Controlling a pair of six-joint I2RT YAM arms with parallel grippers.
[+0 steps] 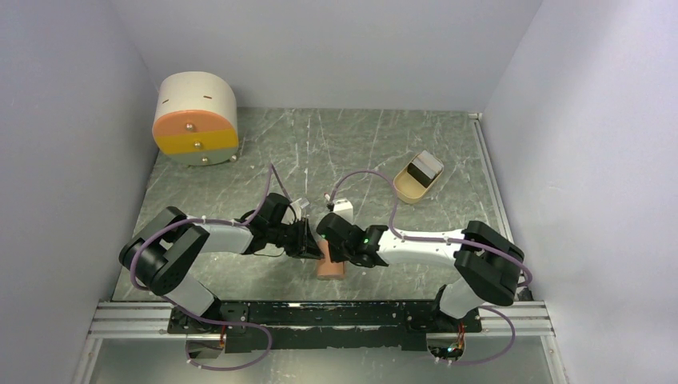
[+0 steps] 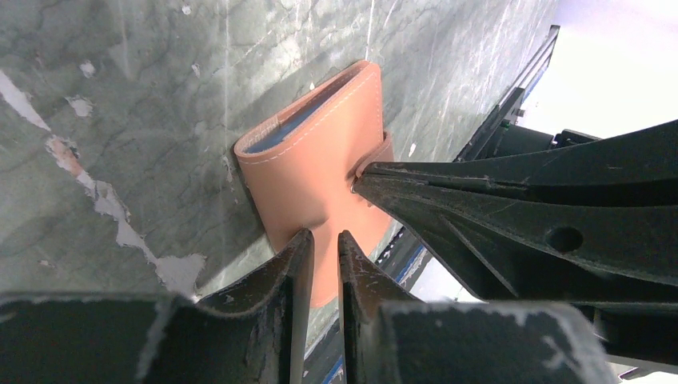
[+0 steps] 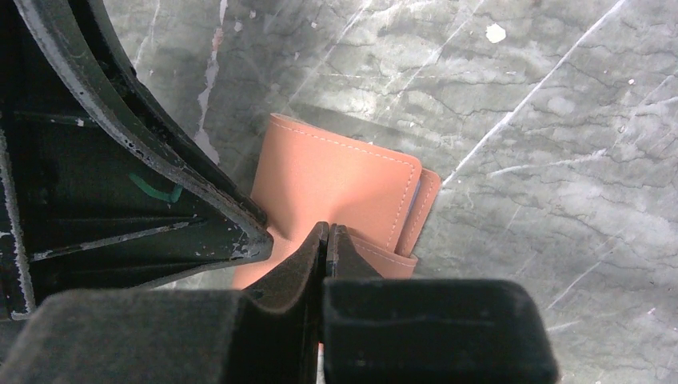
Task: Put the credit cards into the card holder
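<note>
Tan leather holder [image 2: 320, 136] lies on desk [image 2: 120, 96] between 2 arms: light, soft, floppy flap. L gripper [image 2: 322, 240] jaws pinch its L side. R gripper [image 3: 328, 232] jaws closed at flap seam. Cards [image 1: 426, 166] in tray [image 1: 404, 190], far R: stiff, thin, prob slick, so take by edges.

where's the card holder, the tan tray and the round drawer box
card holder [image 2: 316, 160], left wrist view, middle of its front flap
tan tray [image 1: 403, 190], top view, near left rim
drawer box [image 1: 196, 133], top view, orange front face
</note>
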